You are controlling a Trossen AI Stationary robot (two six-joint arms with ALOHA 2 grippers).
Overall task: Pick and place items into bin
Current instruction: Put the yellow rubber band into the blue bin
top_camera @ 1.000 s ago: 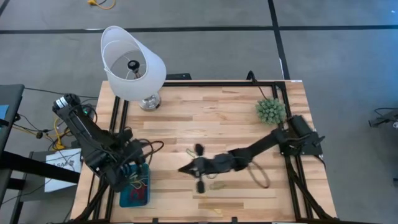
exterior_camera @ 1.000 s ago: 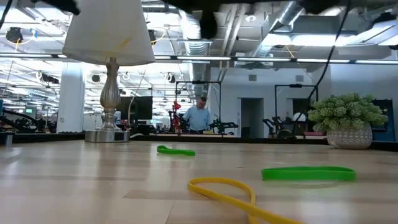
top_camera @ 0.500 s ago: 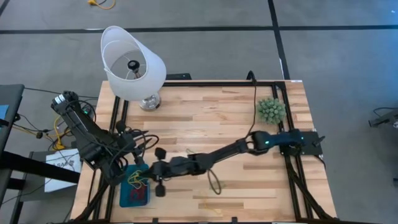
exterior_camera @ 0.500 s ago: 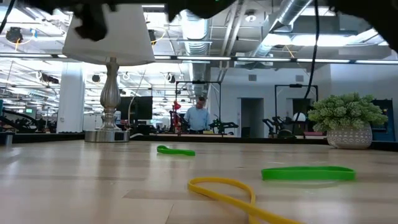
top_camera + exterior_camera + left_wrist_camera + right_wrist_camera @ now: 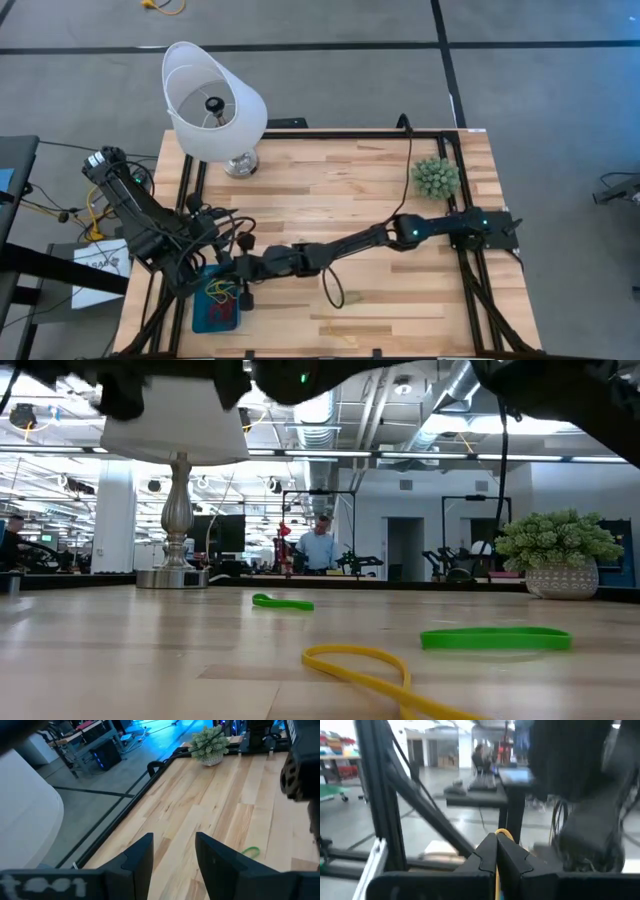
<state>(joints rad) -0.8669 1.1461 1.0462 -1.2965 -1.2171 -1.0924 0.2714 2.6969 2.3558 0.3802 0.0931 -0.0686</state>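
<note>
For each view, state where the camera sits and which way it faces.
High: overhead, straight down; both arms, bin.
Low: tabletop height, level toward the room; arms overhead.
Left wrist: left arm, along table; left gripper open.
Right wrist: right arm, facing off-table; right gripper shut on yellow band.
High and low share the plant.

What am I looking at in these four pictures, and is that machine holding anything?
Two dark robot arms work at a wooden table. One picture looks straight down from above, one looks level across the tabletop, and the other two come from cameras on each arm's wrist. The right tool has reached across to the teal bin and is shut on a yellow rubber band, seen between its fingers in its wrist picture. The left tool is near the bin too, open and empty. On the table stand a lamp and a spiky green plant; green bands and another yellow band lie loose.
</note>
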